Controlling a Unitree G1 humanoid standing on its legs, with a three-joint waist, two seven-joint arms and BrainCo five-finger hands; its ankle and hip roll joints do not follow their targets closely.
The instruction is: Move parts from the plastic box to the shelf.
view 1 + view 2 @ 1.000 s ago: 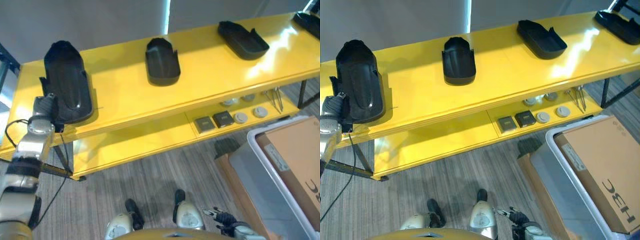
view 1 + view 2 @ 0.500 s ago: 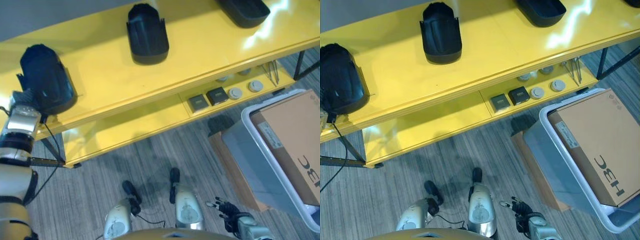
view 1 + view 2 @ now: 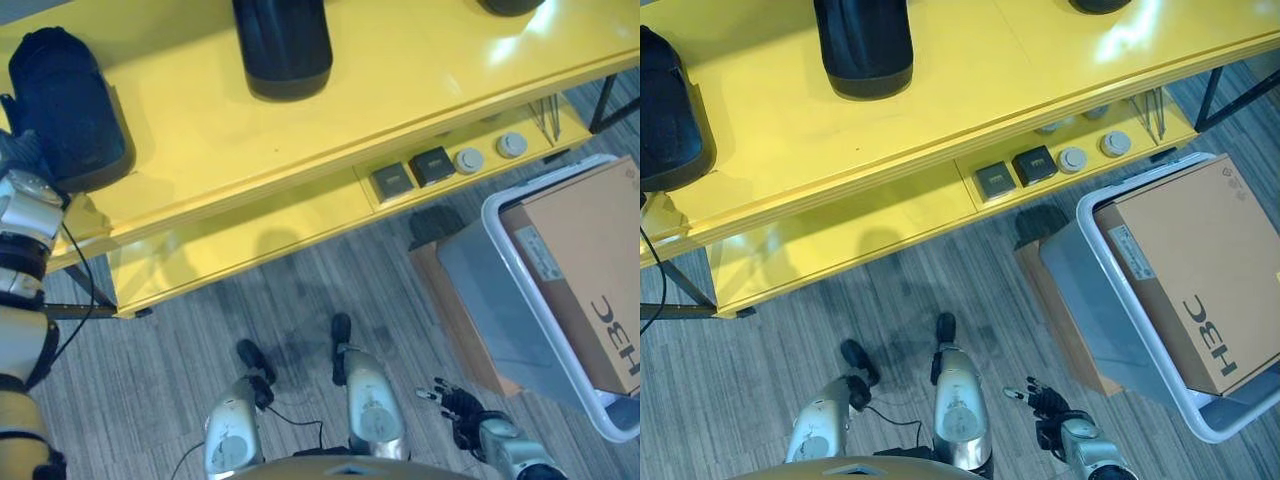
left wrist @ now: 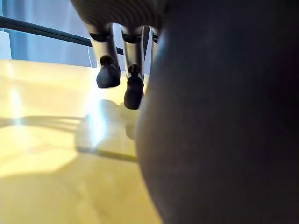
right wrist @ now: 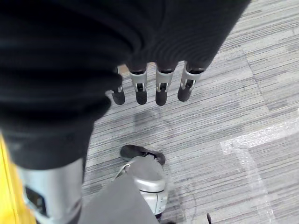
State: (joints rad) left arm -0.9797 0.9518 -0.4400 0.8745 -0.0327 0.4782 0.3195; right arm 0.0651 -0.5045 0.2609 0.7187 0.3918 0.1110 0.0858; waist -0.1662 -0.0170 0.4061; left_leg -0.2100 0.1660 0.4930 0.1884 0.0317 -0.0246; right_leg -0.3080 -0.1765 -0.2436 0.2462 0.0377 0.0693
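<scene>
Yellow two-tier shelf [image 3: 330,110]: smooth, glossy painted top with bright glare. Black moulded plastic parts [image 3: 283,40]: smooth, dull sheen. Grey plastic box [image 3: 500,290]: translucent walls, glossy rim. Brown cardboard carton [image 3: 585,270]: matt paper. Grey wood-grain floor [image 3: 160,390]: matt, streaked.

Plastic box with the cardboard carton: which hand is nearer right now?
Right. The right hand hangs low over the floor, just short of the plastic box. The left hand is far across, at the black part on the shelf.
</scene>
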